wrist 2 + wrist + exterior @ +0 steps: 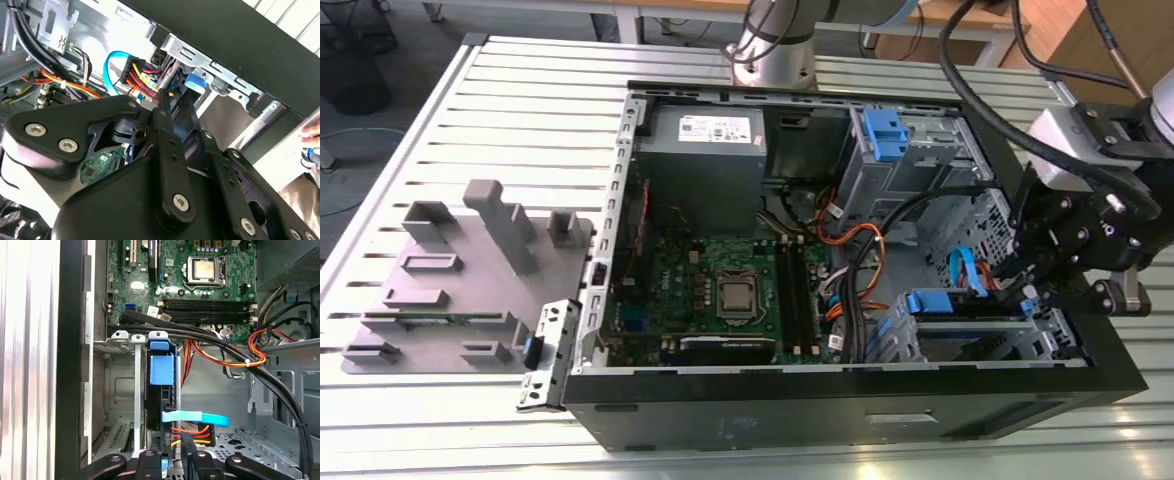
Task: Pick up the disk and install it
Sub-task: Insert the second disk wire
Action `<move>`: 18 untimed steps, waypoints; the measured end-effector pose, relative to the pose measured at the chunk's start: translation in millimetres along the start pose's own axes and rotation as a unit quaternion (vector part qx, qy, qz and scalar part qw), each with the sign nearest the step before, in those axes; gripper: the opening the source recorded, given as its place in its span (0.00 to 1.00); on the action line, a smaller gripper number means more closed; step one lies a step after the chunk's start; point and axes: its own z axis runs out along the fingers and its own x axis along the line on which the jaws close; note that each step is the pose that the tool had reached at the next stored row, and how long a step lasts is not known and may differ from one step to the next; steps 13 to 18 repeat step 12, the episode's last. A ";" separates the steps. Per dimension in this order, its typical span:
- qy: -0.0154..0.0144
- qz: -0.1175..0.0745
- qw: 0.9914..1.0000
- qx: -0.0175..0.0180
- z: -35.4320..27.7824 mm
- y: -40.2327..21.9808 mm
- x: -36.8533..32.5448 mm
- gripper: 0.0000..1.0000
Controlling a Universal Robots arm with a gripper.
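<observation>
One open computer case (854, 420) takes up the middle of the exterior view, lying on a slatted metal table (520, 90). At the far left of the frame I see a grey moulded fixture (454, 270) lying flat on the slats, just beside the case's left wall.

Inside the case, the grey power supply box (707, 140) sits at the upper centre, and the green motherboard (720, 290) lies below it. Right of those, in the upper right of the case, is a grey metal cage (887, 135) with a blue tab. Orange, red and black cables run down to the left of the cage toward the lower middle.

In the lower right corner of the case, the disk (945, 301) stands on edge in its bay, with its blue bracket showing. In the first wrist view the disk (161, 370) is seen edge-on between the bay's metal rails, and a light blue flat cable (195, 416) crosses just beside it.

At the right edge of the exterior view, the gripper (1021, 290) reaches down into that corner. In both wrist views the gripper (174, 102) (172, 460) has its fingers narrow, pinching the disk's (195, 82) end between them.
</observation>
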 end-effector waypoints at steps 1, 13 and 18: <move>0.000 0.000 1.000 0.000 -5.3 0.2 -0.3 0.30; 0.001 -0.017 1.000 -0.001 -5.1 0.6 -0.3 0.30; 0.001 -0.017 1.000 -0.001 -5.1 0.6 -0.3 0.30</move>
